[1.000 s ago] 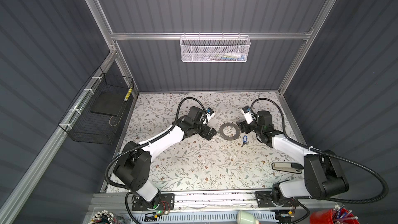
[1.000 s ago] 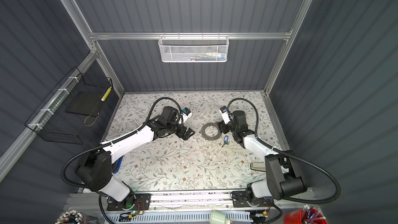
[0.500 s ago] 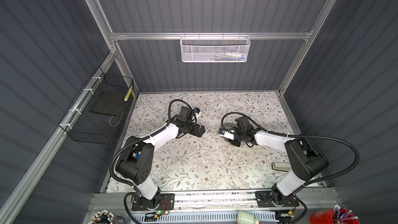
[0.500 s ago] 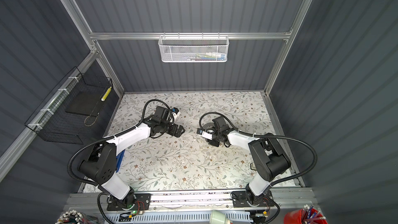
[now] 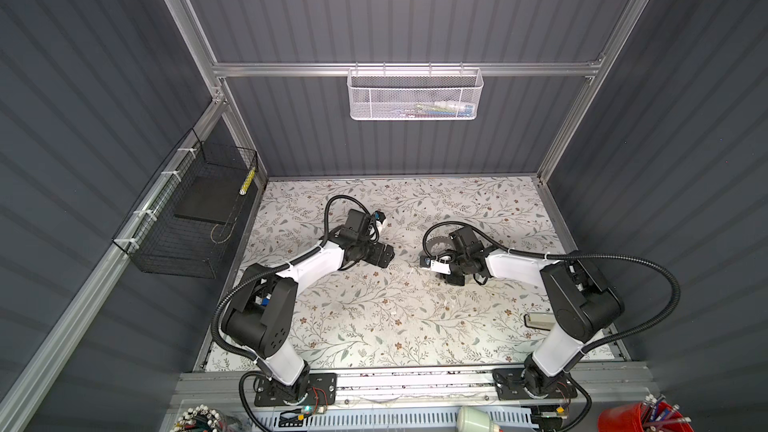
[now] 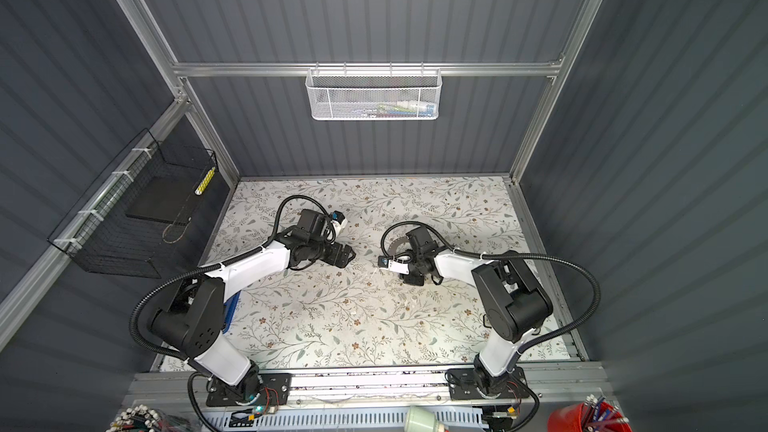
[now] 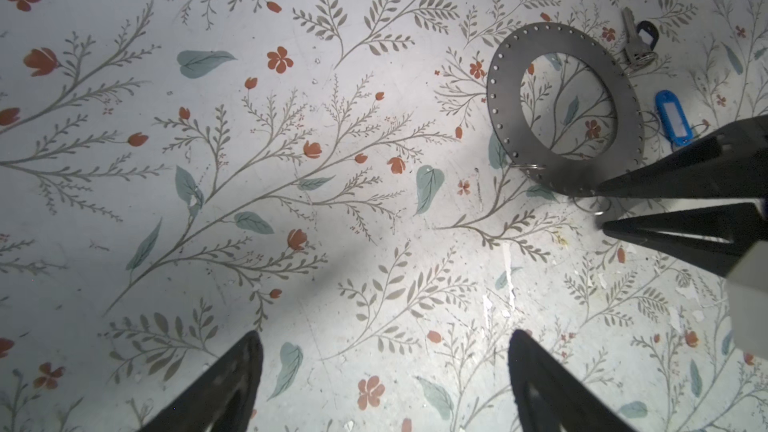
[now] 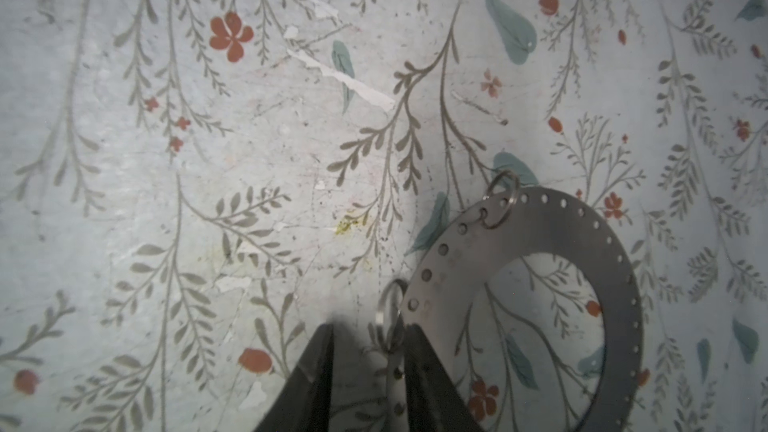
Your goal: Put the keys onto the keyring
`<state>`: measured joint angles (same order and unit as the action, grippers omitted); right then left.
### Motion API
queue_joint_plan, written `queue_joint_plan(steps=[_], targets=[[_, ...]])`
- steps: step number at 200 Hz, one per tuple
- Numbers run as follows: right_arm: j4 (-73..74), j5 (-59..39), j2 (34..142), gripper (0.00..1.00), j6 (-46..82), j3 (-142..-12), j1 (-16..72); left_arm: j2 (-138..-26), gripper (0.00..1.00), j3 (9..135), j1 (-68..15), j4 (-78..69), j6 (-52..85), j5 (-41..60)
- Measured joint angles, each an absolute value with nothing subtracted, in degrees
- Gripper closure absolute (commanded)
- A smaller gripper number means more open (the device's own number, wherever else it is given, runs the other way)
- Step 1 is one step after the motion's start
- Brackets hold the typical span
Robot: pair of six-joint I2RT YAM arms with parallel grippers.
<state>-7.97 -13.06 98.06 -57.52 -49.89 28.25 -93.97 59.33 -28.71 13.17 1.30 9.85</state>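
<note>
1. Keyring [image 7: 573, 176]: lying flat on the floral tabletop [image 7: 291, 160], showing in a top view [image 5: 436, 240] right of the table's middle, partly hidden under the right arm.
2. Left gripper [image 7: 382, 367]: hovering over bare tabletop, well apart from the keyring, spreading its fingers wide and gripping nothing.
3. Right gripper [image 8: 370, 328]: reaching in at the keyring's rim, showing only a narrow gap between its fingers, with one finger [image 7: 698, 168] covering part of the band and the other sitting just off it.
4. Small split ring [image 8: 388, 309]: standing edge-on in that narrow gap, right beside the rim. Cannot tell whether being pinched or merely bracketed.
5. Second split ring [image 8: 498, 205]: hanging through one of the holes in the band, sticking out past the outer edge.
6. Silvery key [image 7: 629, 35] and dark oval fob [image 7: 648, 33]: lying side by side on the tabletop just outside the keyring, apart from both grippers.
7. Blue white-labelled tag [image 7: 674, 118]: lying just beside the band's outer edge, near the right gripper's fingers. Wire loop too thin for telling whether passing through a hole.
</note>
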Motion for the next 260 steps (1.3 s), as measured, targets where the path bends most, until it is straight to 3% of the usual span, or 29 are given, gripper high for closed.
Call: queue_joint_plan(steps=[124, 195, 212, 228, 260], targets=[[-5.76, -10.09, 98.3, 0.87, -57.89, -49.95, 28.82, -93.47, 0.15, 59.29, -28.71, 12.62, 1.1, 11.88], [-8.95, -16.23, 91.37, 0.94, -57.06, -50.19, 28.84, -91.26, 0.14, 56.31, -28.71, 9.65, 1.06, 13.82], [-10.15, -17.78, 90.04, 0.89, -57.06, -50.5, 28.88, -89.25, 0.13, 54.7, -28.71, 8.47, 0.89, 14.09], [-11.25, -17.58, 89.84, 0.7, -57.06, -50.74, 28.97, -87.9, 0.1, 54.04, -28.71, 7.46, 0.4, 14.48], [-11.62, -13.61, 90.65, 0.6, -58.61, -50.13, 29.85, -87.74, 0.08, 54.04, -28.71, 6.76, -0.05, 14.9]])
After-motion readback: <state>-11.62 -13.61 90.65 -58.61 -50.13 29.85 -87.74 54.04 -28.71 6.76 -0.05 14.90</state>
